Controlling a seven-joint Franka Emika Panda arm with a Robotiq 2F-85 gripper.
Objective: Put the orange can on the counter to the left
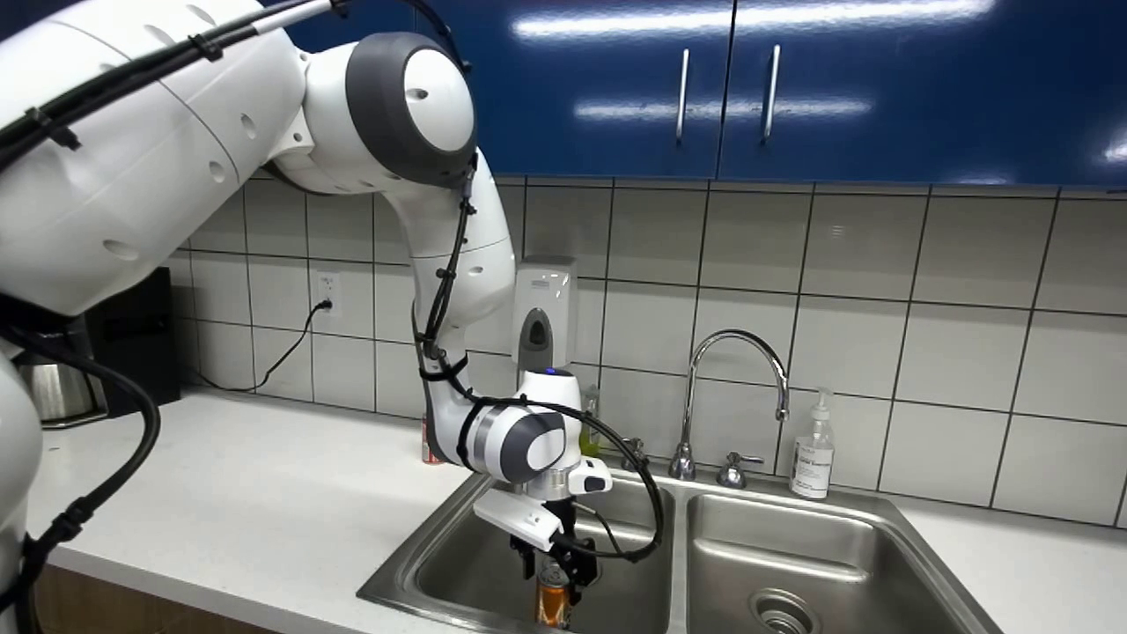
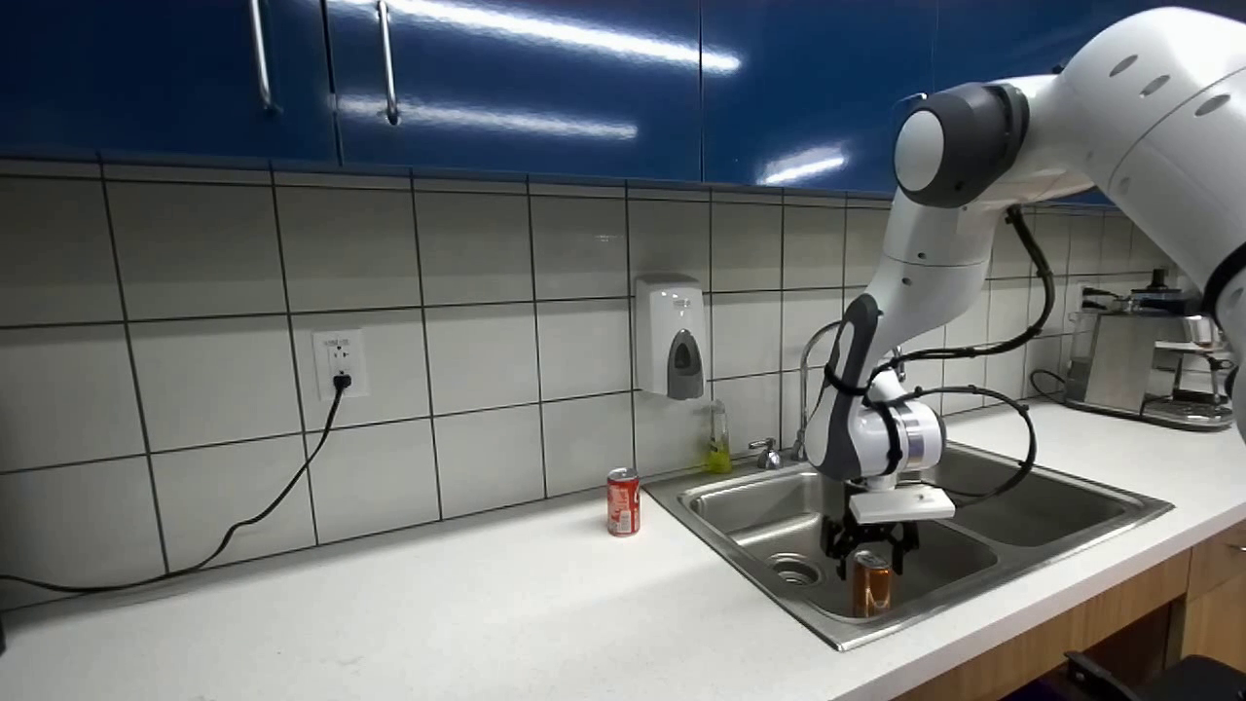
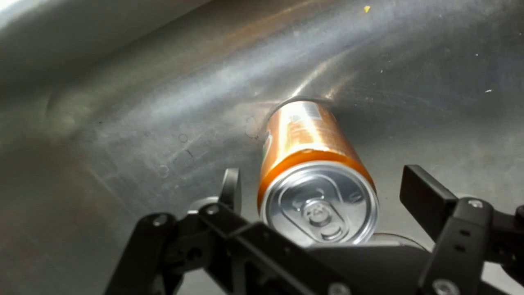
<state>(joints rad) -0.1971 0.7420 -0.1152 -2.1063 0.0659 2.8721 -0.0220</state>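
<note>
Gripper (image 3: 320,186): wide, flanking 1 orange can (image 2: 871,587) | can upright in sink (image 3: 143,164) | label (image 1: 552,606): unreadable

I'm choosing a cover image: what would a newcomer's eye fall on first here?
Probably the white robot arm, bent down over the steel double sink in both exterior views. Next, the orange can in the wrist view, standing in the sink with the open gripper straddling its top, a gap showing on each side. Then the glossy blue cabinets overhead, and the red can on the white counter beside the sink.
</note>
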